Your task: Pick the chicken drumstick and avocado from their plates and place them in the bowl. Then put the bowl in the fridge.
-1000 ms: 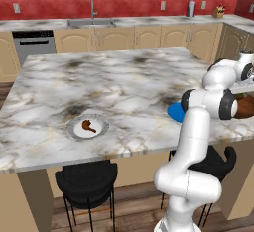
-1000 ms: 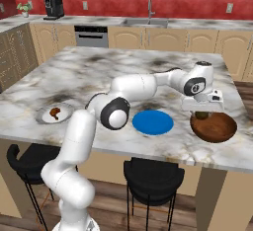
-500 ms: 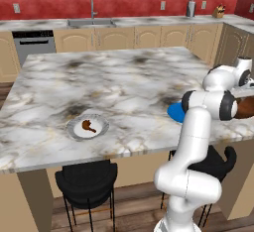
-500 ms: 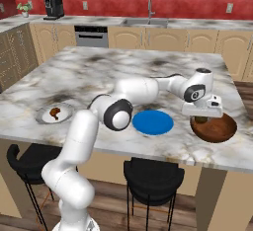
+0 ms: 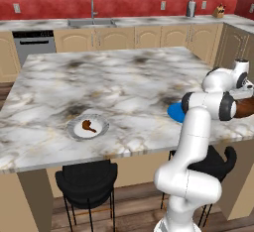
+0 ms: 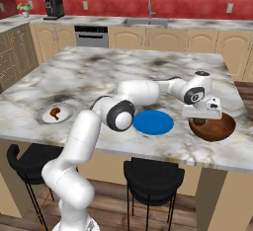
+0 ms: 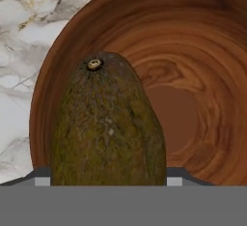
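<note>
Avocado [image 7: 108, 123] sits clamped between the fingers [image 6: 200, 120], which stand fairly wide around it, directly above the near-left inner wall of the bowl [image 6: 217, 129] at the right end of the counter [image 6: 104, 77]; the blue plate [image 6: 153, 122] just left of the bowl lies bare. Step in hand, as I judge it: delivering the avocado into the bowl, release not yet made. Next move calls for spreading the fingers over the bowl's hollow, then crossing the counter to the chicken drumstick [image 5: 88, 125] on the white plate [image 5: 101, 130] at the near left.
</note>
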Motion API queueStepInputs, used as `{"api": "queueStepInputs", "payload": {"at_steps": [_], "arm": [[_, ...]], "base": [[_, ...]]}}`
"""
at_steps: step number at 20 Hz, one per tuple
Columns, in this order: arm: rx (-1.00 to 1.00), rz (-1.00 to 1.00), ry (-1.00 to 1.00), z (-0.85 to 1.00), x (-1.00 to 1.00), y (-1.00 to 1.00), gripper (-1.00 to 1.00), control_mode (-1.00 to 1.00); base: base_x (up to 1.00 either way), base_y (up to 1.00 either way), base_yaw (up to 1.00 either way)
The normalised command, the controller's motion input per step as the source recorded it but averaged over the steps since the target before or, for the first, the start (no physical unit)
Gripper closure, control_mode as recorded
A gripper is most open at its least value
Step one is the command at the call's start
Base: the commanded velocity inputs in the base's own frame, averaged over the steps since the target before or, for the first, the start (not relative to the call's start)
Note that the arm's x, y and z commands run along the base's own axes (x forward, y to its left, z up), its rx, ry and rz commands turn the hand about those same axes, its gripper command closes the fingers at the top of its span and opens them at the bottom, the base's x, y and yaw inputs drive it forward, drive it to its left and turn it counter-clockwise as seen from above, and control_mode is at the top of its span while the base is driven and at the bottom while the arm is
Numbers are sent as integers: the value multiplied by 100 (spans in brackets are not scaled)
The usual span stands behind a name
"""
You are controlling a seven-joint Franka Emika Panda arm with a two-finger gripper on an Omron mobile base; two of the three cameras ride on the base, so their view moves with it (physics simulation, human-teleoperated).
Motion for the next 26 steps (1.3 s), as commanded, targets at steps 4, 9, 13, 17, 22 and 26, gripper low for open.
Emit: {"api": "queueStepInputs", "payload": {"at_steps": [4,9,13,17,22,26], "arm": [[2,0,1,-14,12,-10,100,-100],[2,0,2,-10,3,-16,-100,-100],[2,0,1,-4,-2,-19,-100,-100],[3,0,3,0,-6,-13,-100,-100],[4,0,7,0,-1,0,-100,-100],[3,0,-1,35,-10,12,-100,-100]], "base": [[0,0,0],[0,0,0],[0,0,0],[0,0,0],[0,0,0],[0,0,0]]}}
